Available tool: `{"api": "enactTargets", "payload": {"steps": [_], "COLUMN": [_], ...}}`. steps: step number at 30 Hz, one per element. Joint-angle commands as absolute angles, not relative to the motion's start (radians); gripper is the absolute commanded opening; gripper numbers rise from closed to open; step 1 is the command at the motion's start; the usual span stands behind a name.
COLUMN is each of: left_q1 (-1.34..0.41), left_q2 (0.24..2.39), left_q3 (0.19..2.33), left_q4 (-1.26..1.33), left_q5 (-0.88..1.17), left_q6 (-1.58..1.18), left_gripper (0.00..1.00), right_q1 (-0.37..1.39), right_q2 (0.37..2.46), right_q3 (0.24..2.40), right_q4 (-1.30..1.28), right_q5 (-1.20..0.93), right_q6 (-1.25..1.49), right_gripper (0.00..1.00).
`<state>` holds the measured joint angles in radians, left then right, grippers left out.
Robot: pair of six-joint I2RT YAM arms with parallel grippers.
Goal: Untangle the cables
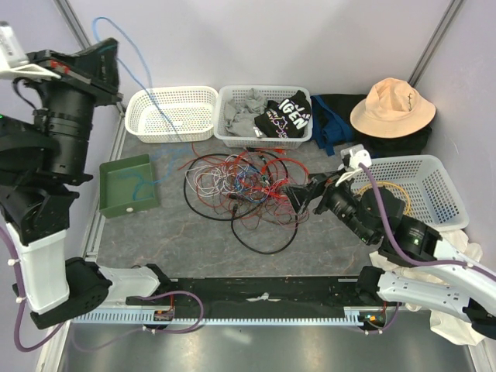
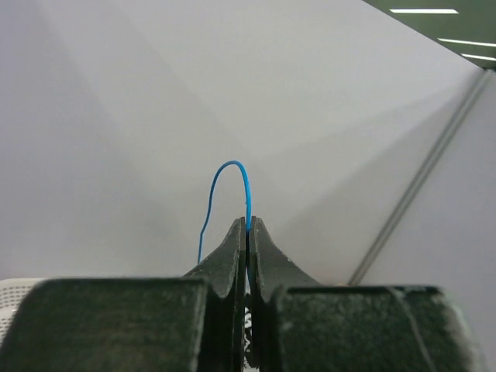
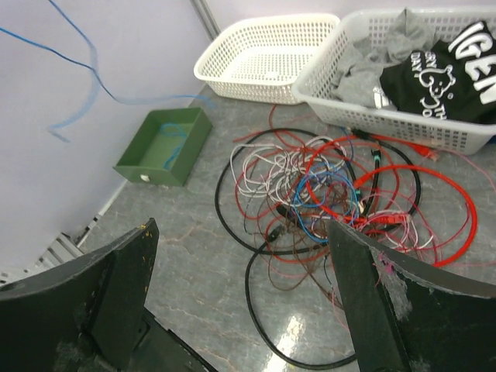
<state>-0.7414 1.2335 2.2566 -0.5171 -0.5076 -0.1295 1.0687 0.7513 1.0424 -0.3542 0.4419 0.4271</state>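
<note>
Top view: left gripper [image 1: 107, 48] raised high, pinching blue cable [image 1: 128, 43], which trails down toward green tray [image 1: 128, 186]. Tangle [image 1: 248, 182] of red, white, black cables mid-desk [image 1: 194, 240], knotted.
Left wrist: gripper clamped on blue cable [image 2: 232, 167].
Right wrist: right gripper [image 3: 240, 229] wide, empty, facing tangle [image 3: 325, 194]. Judgement: one strand nearly out, bulk left.

Soft, even light is falling from overhead, leaving only faint shadows beneath the cables [image 1: 248, 194]. Just nearer the right wrist camera than the cables, the glossy table [image 3: 201, 287] is throwing back white glare. The left gripper [image 2: 246, 229] is blurring softly close to its lens.
</note>
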Motion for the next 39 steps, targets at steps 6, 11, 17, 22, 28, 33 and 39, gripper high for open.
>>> {"api": "enactTargets", "payload": {"steps": [6, 11, 17, 22, 28, 33, 39], "left_q1": [-0.742, -0.732, -0.628, -0.427, -0.270, -0.215, -0.215], "left_q2": [1.235, 1.227, 1.330, 1.367, 1.351, 1.365, 1.413], "left_q3": [2.122, 1.951, 2.080, 2.059, 1.953, 2.031, 2.236], "left_q4": [-0.395, -0.181, -0.407, -0.659, -0.686, -0.683, -0.678], "left_q5": [-0.990, -1.098, -1.071, -0.847, -0.781, -0.741, -0.747], "left_q6": [0.286, 0.454, 0.323, -0.054, -0.185, -0.229, -0.187], "left_gripper": [0.02, 0.02, 0.02, 0.02, 0.02, 0.02, 0.02], "right_q1": [1.066, 1.066, 1.066, 1.066, 1.066, 1.066, 1.065], "right_q2": [0.741, 0.724, 0.701, 0.680, 0.660, 0.666, 0.680], "right_q3": [0.862, 0.804, 0.759, 0.726, 0.690, 0.661, 0.647], "right_q4": [-0.175, -0.153, -0.134, -0.127, -0.130, -0.130, -0.114], "right_q5": [0.376, 0.370, 0.361, 0.359, 0.360, 0.353, 0.341], "right_q6": [0.485, 0.494, 0.508, 0.515, 0.517, 0.517, 0.502], "right_gripper": [0.98, 0.98, 0.98, 0.98, 0.98, 0.98, 0.98]}}
